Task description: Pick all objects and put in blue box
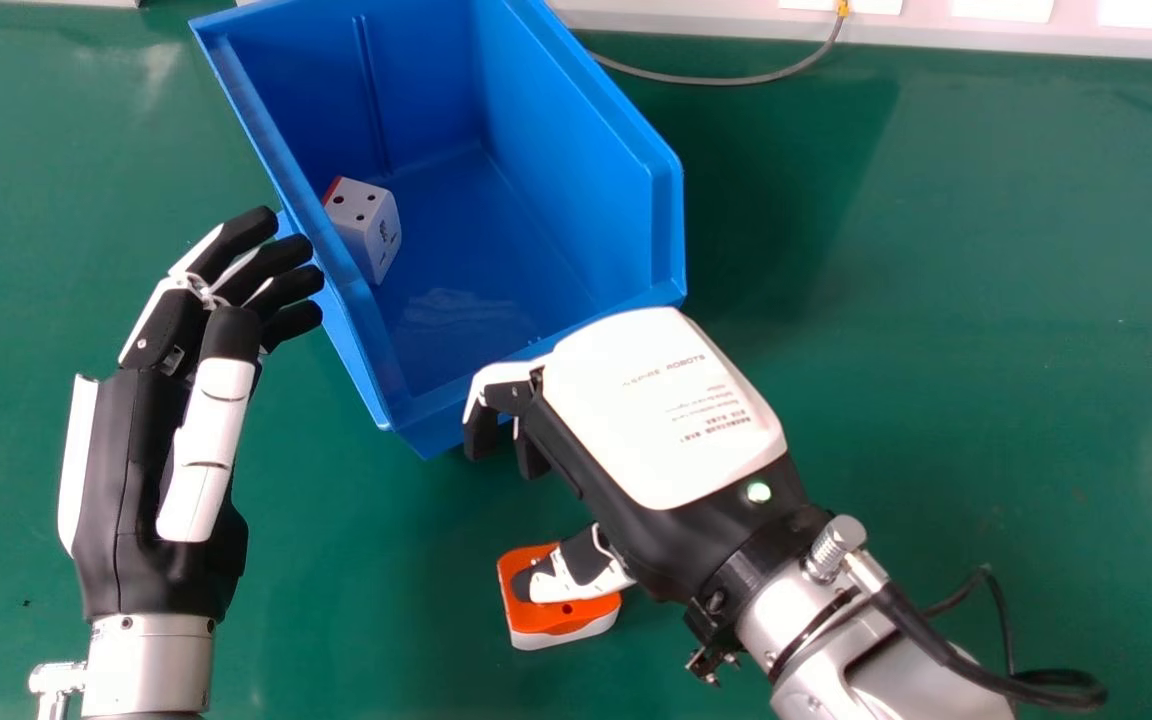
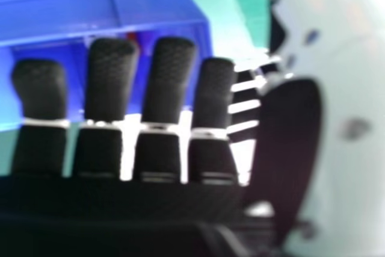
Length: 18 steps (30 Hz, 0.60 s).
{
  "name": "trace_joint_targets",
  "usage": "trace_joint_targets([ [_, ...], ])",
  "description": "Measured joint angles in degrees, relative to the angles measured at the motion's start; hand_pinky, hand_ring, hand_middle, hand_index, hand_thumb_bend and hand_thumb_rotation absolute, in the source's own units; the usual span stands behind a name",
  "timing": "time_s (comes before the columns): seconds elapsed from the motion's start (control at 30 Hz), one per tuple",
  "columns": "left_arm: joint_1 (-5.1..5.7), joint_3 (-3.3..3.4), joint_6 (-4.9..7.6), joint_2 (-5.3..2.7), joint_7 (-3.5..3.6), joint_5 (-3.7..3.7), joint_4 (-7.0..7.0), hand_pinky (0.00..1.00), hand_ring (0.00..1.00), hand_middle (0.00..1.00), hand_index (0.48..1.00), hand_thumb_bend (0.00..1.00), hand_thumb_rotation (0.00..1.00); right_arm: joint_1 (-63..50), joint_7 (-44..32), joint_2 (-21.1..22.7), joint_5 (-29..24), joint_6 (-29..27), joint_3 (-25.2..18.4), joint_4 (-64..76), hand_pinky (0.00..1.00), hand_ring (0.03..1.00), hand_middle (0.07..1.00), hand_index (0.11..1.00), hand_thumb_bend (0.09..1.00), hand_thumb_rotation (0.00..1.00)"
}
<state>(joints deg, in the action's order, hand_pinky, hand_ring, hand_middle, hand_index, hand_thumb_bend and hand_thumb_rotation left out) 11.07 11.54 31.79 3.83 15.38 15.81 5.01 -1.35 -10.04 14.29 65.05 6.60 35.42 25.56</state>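
1. We see the box on the counter, left of its middle, towards the far edge.
2. Inside the box, we find the cube beside the left wall.
3. Before the box, we have the block on the counter.
4. Along the counter's far edge, we see a cable, just right of the box.

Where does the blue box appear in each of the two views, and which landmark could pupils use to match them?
Head view: the blue box is in the upper part, left of centre, beyond the right hand.
Right hand view: it lies beyond the hand's fingers, which partly hide it.
Shared landmark: the right hand, nearer than the box in both.
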Motion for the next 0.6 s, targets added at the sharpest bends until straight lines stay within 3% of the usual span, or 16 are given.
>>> trace_joint_targets([
  [0.4,0.03,0.08,-0.1,0.12,0.01,0.01,-0.29,0.76,0.77,0.78,0.791,0.71,0.73,-0.5,-2.9,-1.0,1.6,-0.9,-0.1,0.0,0.21,0.309,0.433,0.537,0.548,0.03],
  [0.47,-0.01,0.19,-0.04,0.17,0.31,0.04,0.26,0.75,0.77,0.78,0.79,0.71,0.73,-0.4,-8.0,-0.6,6.3,0.0,0.0,1.4,0.2,0.295,0.424,0.53,0.543,0.03],
  [0.6,0.0,0.25,-0.09,0.2,0.4,0.03,0.3,0.75,0.77,0.78,0.79,0.71,0.73,1.2,-25.5,1.1,13.9,0.0,0.0,6.2,0.2,0.295,0.424,0.53,0.543,0.03],
])
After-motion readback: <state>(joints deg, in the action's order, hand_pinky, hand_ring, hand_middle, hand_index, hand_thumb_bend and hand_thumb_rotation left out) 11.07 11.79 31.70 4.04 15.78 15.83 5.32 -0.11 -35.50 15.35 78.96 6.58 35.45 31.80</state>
